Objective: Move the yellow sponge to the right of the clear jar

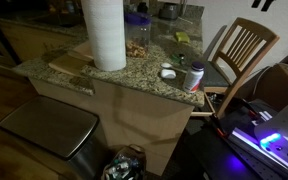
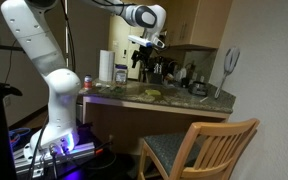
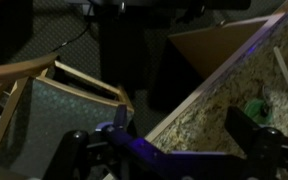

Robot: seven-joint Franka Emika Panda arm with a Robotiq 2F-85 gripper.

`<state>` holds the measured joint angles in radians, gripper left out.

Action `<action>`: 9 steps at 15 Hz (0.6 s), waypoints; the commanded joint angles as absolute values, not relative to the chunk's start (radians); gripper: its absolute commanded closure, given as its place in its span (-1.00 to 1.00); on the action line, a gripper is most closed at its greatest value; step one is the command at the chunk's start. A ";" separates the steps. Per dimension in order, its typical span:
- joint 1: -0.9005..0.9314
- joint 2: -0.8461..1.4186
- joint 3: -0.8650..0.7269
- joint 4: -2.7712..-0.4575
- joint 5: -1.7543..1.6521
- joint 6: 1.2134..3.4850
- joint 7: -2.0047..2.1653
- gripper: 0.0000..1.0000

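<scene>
**A:** Where is the yellow sponge [image 1: 182, 38] found?

**B:** It is seen lying flat on the stone counter [image 1: 134, 78], well apart from the paper-towel roll [image 1: 105, 35]. The clear jar [image 1: 137, 47] is stood near the roll, between the roll and the sponge.

**A:** And the gripper [image 2: 144, 63]?

**B:** It is held up in the air by the chair side of the counter, and nothing is touched by it. In the wrist view its fingers [image 3: 72, 152] are seen spread apart, with nothing between them.

**A:** What should be done now?

**B:** The sponge is judged to be not yet reached. The gripper should be brought away from the chair and lowered straight down over the sponge. The fingers should be left wide until one is set on each side of the sponge. Then it should be squeezed softly and lifted clear before it is carried, so the jar is not bumped.

**A:** What are the things like?

**B:** The sponge is a small flat block. It is likely soft, so it may be bent if pinched hard. The jar looks like smooth, hard glass with something brown inside, and it could be tipped. The counter is speckled and hard. The roll is tall, round and white.
</scene>
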<state>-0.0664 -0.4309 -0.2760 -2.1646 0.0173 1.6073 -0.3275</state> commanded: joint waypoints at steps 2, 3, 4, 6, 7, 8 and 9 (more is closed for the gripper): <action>-0.090 -0.358 -0.263 -2.084 0.118 1.817 -0.224 -1.00; -0.090 -0.344 -0.258 -2.073 0.139 1.871 -0.196 -1.00; -0.088 -0.332 -0.250 -2.072 0.158 1.941 -0.165 -1.00; -0.090 -0.311 -0.214 -2.094 0.159 2.111 -0.084 -1.00; -0.095 -0.284 -0.173 -2.095 0.089 2.130 -0.027 -1.00; -0.102 -0.270 -0.139 -2.107 0.018 2.134 0.029 -1.00; -0.101 -0.256 -0.118 -2.109 -0.031 2.124 0.070 -1.00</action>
<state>-0.0696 -0.3133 -0.2017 -2.1009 0.0780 2.0950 -0.0394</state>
